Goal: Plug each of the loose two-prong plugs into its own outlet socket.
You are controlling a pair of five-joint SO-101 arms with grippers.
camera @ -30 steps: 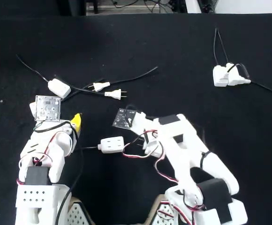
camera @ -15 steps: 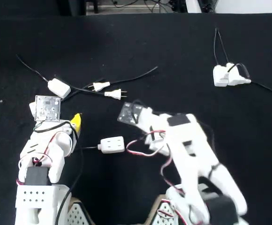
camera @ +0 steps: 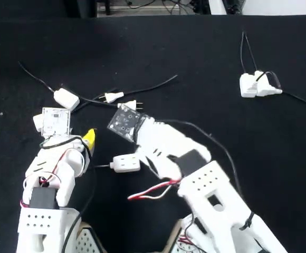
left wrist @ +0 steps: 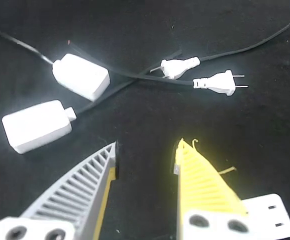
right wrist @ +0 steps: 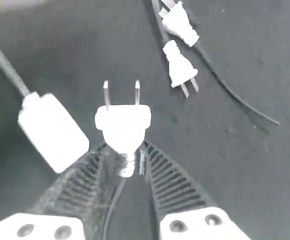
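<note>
Across matte black cloth [camera: 206, 52] covering the table, found thin dark cords [camera: 158, 84] and white moulded fittings scattered. Found the right gripper [right wrist: 124, 147] pinched on the held plug [right wrist: 122, 122], closed on its narrow neck at the cord end, with the flat body and both bright prongs projecting clear ahead of the tips. Located that plug just beside a white block [right wrist: 52, 131], rounded and smooth, not touching it. Observed the nearer loose plug [right wrist: 181, 70] and the farther loose plug [right wrist: 179, 22] lying ahead along crossing cords. Found the left gripper [left wrist: 145, 152] spread wide over bare cloth, holding nothing, with ribbed fingers [left wrist: 205, 180], one grey and one yellow. Noted the slotted outlet [camera: 125, 162] on the cloth between the two arms, small and glossy, with slots visible on its face in the left wrist view.

Judged the hazards as follows:

- Expected the held plug to pivot under insertion load, being gripped at the neck and not at the body.
- Expected any outlet, light and unanchored on cloth, to slide away unless braced by the free gripper.
- Expected the prongs to jam or bend if not squared to the slots.
- Regarded the cord trailing back between the jaws as a snag risk during any reach.
</note>
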